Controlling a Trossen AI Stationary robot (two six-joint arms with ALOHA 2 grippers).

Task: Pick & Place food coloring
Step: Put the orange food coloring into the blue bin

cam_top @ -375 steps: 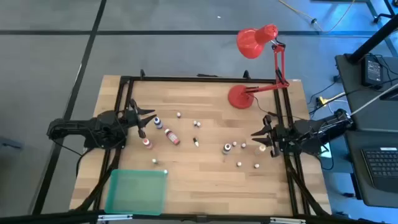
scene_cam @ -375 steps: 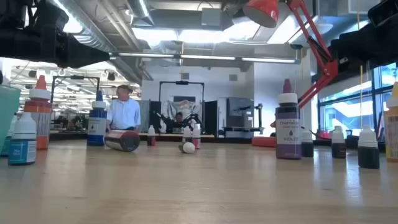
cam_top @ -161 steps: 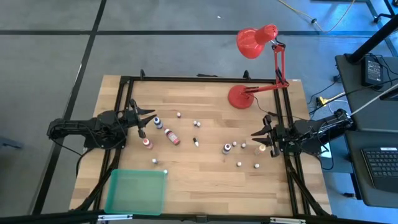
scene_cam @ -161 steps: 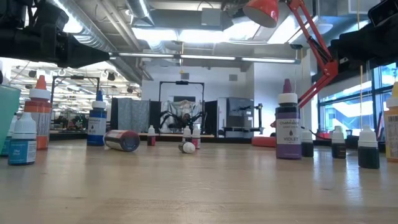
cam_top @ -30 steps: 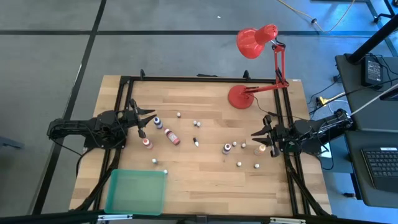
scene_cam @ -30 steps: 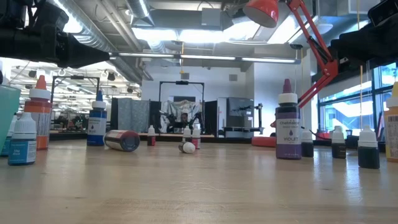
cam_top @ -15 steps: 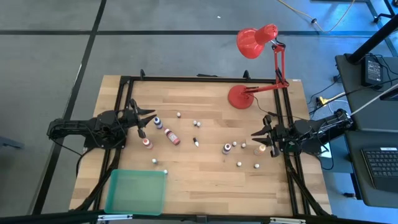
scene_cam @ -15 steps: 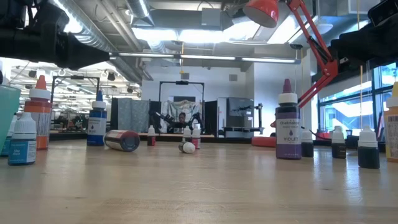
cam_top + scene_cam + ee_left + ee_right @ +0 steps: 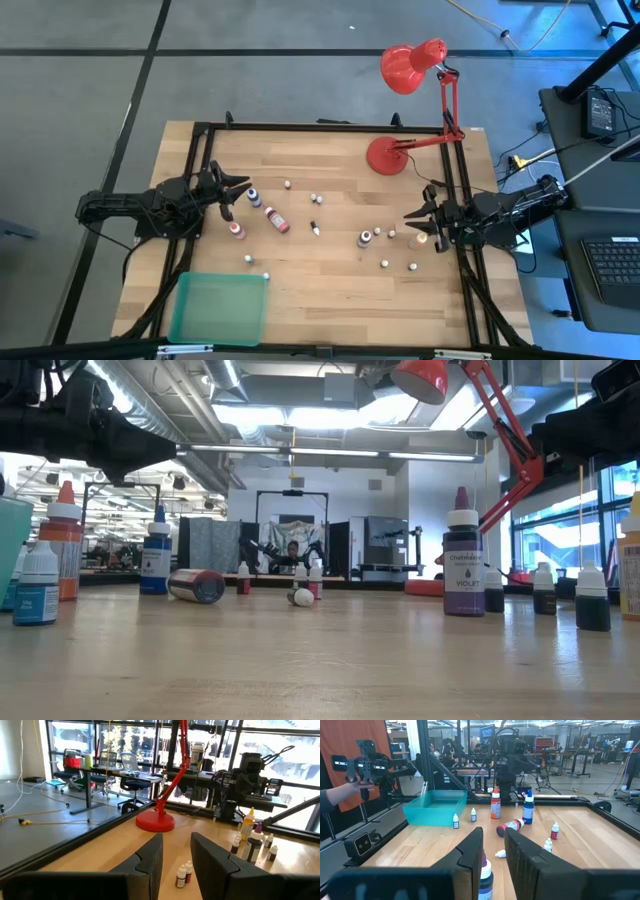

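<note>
On the pale wooden table (image 9: 330,270) the tiny white-tipped food coloring bottles (image 9: 365,239) mostly stand so far apart that either empty gripper, the left gripper (image 9: 240,185) slightly parted or the right gripper (image 9: 410,215) nearly closed, could reach in without toppling neighbours.

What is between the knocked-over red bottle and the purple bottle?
In the high view, one tiny dark bottle sits between the knocked-over red bottle and the purple bottle.

I see the left gripper (image 9: 238,186) has turned slightly; in the low view the left arm (image 9: 95,425) has stayed in place overhead; the person in the light shirt has gone from behind the table; a seated person (image 9: 291,550) shows far back in the room.
</note>
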